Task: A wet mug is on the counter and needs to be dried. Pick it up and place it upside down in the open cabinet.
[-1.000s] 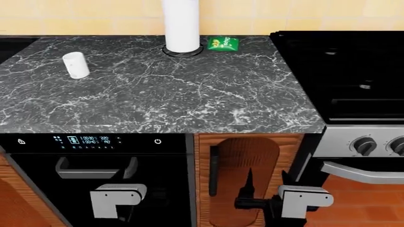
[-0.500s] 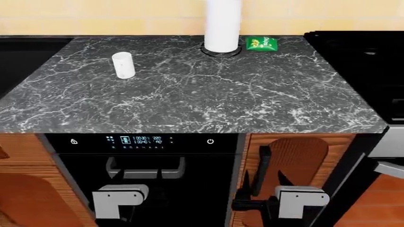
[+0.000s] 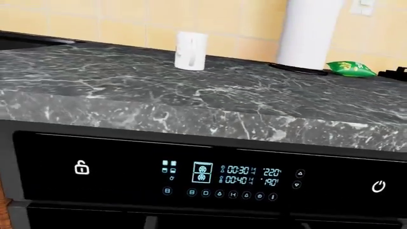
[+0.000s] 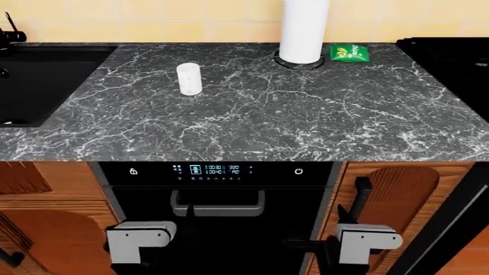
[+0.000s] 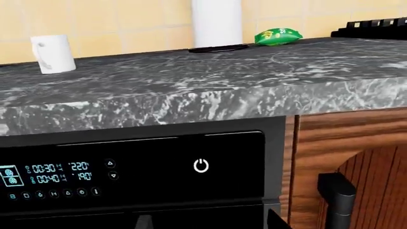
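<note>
Currently | 1 mug (image 4: 189, 79) upright on counter (image 4: 252, 114) | 1 green packet (image 4: 348, 53) | 2 hands: grip state indiscernible

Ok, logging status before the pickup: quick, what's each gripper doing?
Left gripper: fingers out of view, cannot tell.
Right gripper: fingers unclear, cannot tell.

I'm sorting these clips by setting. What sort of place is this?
A simulated home kitchen, most likely: a marble counter with a black sink set into it, a built-in oven with a lit display below, and a white mug standing on top.
</note>
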`<state>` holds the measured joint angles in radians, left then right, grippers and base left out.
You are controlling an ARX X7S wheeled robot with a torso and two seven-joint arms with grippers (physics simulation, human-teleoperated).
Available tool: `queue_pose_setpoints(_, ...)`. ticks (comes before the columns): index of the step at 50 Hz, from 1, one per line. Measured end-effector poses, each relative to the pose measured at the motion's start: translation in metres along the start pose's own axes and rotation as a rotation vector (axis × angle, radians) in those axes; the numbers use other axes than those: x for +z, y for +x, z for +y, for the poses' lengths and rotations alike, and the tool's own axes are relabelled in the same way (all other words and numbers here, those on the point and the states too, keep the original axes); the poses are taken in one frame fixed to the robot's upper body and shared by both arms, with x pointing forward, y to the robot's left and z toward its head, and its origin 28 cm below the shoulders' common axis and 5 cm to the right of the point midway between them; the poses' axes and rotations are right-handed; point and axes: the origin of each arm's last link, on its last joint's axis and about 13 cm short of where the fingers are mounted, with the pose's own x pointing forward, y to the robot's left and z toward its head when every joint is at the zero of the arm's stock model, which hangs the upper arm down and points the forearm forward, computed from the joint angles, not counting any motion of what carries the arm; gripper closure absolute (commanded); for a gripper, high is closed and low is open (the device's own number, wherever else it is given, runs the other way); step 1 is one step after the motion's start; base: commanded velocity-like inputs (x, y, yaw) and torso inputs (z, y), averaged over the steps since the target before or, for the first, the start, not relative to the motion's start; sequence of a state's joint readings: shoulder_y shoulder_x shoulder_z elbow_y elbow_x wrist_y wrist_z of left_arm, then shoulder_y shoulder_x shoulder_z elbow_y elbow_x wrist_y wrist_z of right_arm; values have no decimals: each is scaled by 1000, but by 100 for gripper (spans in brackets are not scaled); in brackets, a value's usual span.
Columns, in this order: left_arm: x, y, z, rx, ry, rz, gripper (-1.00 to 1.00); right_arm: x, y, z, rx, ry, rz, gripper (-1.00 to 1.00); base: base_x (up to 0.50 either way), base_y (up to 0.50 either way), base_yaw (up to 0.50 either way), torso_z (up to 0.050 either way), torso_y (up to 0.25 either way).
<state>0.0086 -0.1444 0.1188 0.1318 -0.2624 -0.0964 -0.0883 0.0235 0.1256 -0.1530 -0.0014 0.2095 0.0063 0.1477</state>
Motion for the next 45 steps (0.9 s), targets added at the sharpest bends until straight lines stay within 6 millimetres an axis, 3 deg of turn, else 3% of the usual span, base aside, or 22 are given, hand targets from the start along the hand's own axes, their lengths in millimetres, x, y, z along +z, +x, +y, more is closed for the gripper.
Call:
queue_pose_setpoints(4,30,7,8,14,-55,-39,-100,33,3,-1,4,-2,-71,-100,0,0,0,0,0)
queue_pose_setpoints(9,97,34,22,38,-156,-123,-100,123,26,-5,35,39,-211,-100,0,0,0,0,0)
queue_pose_setpoints(12,141,59,27,25,-183,-153,-100,174,42,-6,93,6,-262,-100,0,0,0,0,0)
queue_pose_setpoints(15,181,88,30,10,-184,-159,-100,213,58,-10,139,-66,-294,-100,0,0,0,0,0)
queue_pose_setpoints(21,249,157,32,24,-168,-204,-100,261,92,-26,133,-152,-273,-100,0,0,0,0,0)
queue_pose_setpoints(25,260,189,41,124,-156,-151,-100,275,114,-40,99,-157,-199,-100,0,0,0,0,0)
queue_pose_setpoints(29,258,204,52,220,-136,-84,-100,279,130,-53,68,-124,-113,-100,0,0,0,0,0)
queue_pose_setpoints(45,238,214,60,331,-65,120,-100,266,151,-76,29,-41,91,-100,53,0,0,0,0)
